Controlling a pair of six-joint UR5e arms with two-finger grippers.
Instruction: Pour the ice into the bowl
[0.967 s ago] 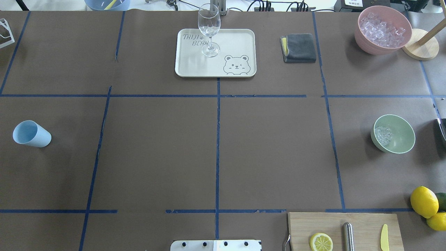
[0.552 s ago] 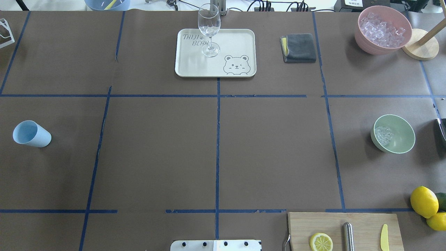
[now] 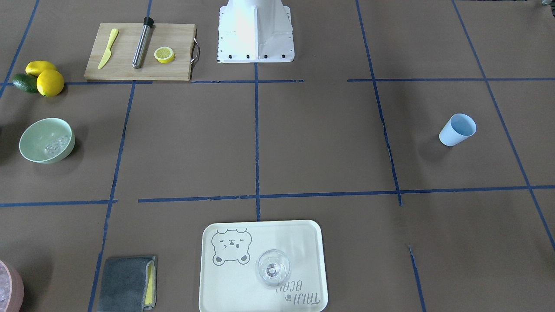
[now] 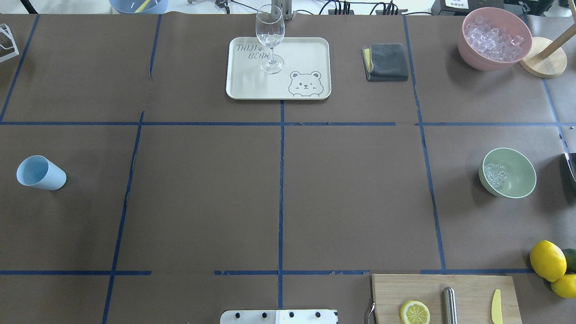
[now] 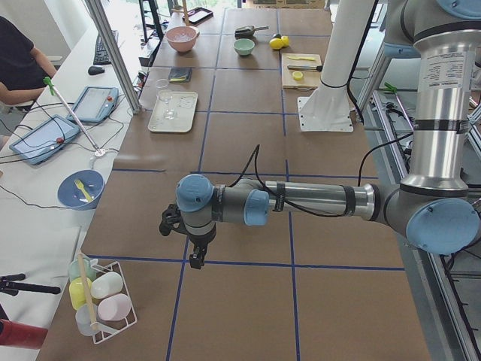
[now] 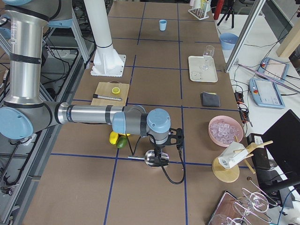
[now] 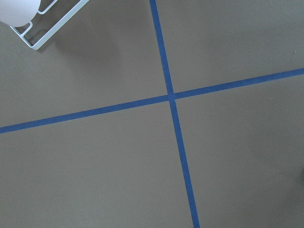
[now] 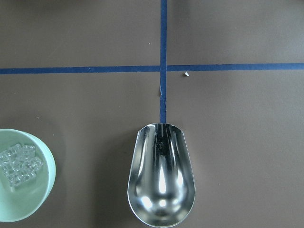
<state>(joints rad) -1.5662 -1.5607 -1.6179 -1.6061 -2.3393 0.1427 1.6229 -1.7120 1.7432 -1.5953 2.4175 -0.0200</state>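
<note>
Ice (image 4: 495, 174) in the bowl (image 4: 521, 176), nothing moved.
Scoop (image 8: 161, 183) beside the bowl is empty: pouring looks done. Left gripper (image 5: 196, 260), right gripper (image 6: 161, 157): both open and empty.

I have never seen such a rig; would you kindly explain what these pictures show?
It is a robot with two arms at a paper-covered table. Two pictures look down on the table, two look along it from its ends, two come from wrist cameras. The left arm's tool hangs above the table. The right arm's tool is above an empty metal scoop; it is not gripping it. Nearby stands the green bowl with ice inside. Elsewhere: a blue cup, a glass on a tray.
</note>
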